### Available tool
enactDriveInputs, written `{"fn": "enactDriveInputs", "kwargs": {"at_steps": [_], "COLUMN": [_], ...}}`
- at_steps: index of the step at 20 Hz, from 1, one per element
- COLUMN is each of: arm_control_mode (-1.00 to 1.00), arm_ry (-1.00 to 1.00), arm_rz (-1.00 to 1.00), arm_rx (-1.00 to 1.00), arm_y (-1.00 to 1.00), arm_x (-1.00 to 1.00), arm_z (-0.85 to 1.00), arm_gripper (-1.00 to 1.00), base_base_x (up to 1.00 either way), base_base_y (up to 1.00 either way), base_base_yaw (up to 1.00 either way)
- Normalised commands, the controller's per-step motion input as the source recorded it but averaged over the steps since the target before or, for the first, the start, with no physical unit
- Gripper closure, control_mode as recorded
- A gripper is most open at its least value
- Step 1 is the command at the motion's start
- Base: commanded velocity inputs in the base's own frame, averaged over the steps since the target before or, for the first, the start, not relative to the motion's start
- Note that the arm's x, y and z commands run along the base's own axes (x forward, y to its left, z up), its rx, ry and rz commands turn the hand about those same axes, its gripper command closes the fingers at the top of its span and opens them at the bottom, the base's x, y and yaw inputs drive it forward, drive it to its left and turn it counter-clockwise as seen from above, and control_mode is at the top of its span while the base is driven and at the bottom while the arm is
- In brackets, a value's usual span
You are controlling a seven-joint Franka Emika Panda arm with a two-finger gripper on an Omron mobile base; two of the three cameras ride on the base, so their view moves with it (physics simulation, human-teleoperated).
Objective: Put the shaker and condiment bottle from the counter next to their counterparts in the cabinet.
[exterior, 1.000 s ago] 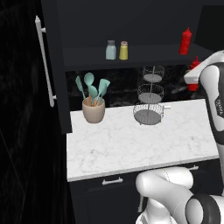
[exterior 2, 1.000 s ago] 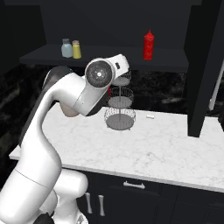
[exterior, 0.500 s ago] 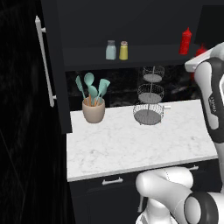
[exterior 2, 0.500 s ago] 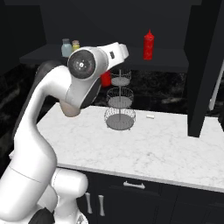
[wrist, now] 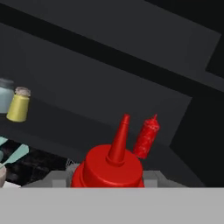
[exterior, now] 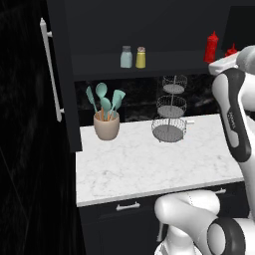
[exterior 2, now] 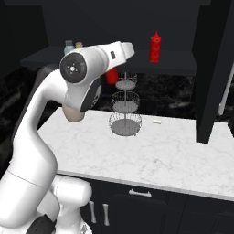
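My gripper (wrist: 107,179) is shut on the red condiment bottle (wrist: 108,168), whose cone nozzle points up toward the cabinet shelf (wrist: 87,118). In the base views this held bottle (exterior: 231,50) (exterior 2: 112,75) hangs at about shelf height, partly hidden by my arm. Its counterpart, a second red bottle (wrist: 146,136) (exterior: 211,47) (exterior 2: 155,47), stands upright on the shelf just beyond. The yellow-olive shaker (exterior: 141,57) (wrist: 18,105) stands on the same shelf right beside the pale blue-green shaker (exterior: 126,56) (wrist: 3,94).
On the marble counter (exterior: 149,159) stand a three-tier wire stand (exterior: 170,109) and a beige pot of teal utensils (exterior: 105,117). The cabinet door (exterior: 64,74) with its white bar handle (exterior: 50,74) hangs open at left. Another dark door (exterior 2: 212,68) hangs at right.
My arm has risen and carried the red bottle up from below the shelf to about shelf level, nearer the other red bottle. Nothing else moved.
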Motion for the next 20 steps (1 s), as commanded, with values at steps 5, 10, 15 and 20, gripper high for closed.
{"fn": "enactDriveInputs", "kwargs": {"at_steps": [5,10,15,20], "arm_control_mode": [-1.0,-1.0,-1.0,-1.0], "arm_ry": [0.0,0.0,-0.02,-0.06], "arm_rz": [-0.06,-0.05,-0.01,0.0], "arm_rx": [0.0,0.0,0.0,0.01], "arm_y": [-0.02,-0.08,-0.13,-0.11], "arm_x": [0.03,0.08,0.06,0.0], "arm_z": [0.43,0.36,0.06,-0.12], "arm_gripper": [1.0,1.0,1.0,1.0], "base_base_x": [0.0,0.0,0.0,0.0], "base_base_y": [0.0,0.0,0.0,0.0], "base_base_yaw": [0.0,0.0,0.0,0.0]}}
